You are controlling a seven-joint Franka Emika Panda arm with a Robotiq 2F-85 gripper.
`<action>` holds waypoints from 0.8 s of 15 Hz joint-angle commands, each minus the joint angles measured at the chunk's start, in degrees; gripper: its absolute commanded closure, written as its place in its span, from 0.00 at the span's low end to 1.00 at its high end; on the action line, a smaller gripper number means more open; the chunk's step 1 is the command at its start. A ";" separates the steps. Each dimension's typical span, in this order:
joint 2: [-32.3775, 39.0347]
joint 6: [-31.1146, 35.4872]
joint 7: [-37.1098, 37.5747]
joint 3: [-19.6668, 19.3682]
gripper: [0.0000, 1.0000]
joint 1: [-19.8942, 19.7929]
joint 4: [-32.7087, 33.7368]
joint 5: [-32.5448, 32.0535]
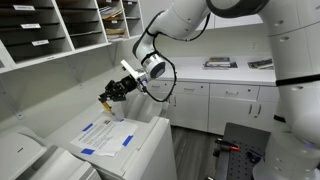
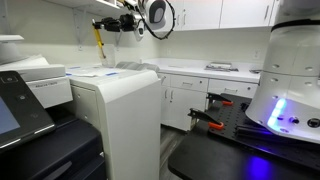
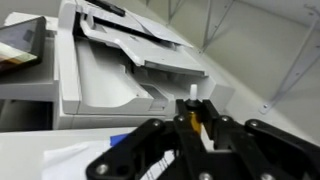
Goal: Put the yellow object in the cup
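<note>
My gripper [image 1: 108, 96] hangs above the white cabinet top and is shut on the yellow object [image 2: 98, 38], a thin stick that points down from the fingers [image 2: 108, 23]. In the wrist view the yellow object [image 3: 193, 120] is pinched between the two black fingers [image 3: 195, 112], and its pale end sticks out beyond them. A small pale shape just below the gripper in an exterior view [image 1: 119, 112] may be the cup; I cannot tell for sure. The cup does not show clearly in the other views.
White paper sheets with blue marks [image 1: 106, 135] lie on the cabinet top [image 1: 140, 135]. A printer [image 2: 30, 80] stands beside it, and its trays fill the wrist view [image 3: 120, 50]. Wall pigeonholes [image 1: 60, 30] are behind. A counter with cabinets [image 1: 225, 85] runs along the far wall.
</note>
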 commanded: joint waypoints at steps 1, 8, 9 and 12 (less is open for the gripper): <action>0.04 -0.13 0.06 -0.18 0.78 0.09 0.07 -0.05; 0.12 -0.26 0.22 -0.15 0.95 -0.07 0.35 0.55; 0.19 -0.12 0.07 -0.21 0.95 -0.13 0.53 0.80; 0.50 0.02 0.48 -0.59 0.95 -0.64 1.26 1.71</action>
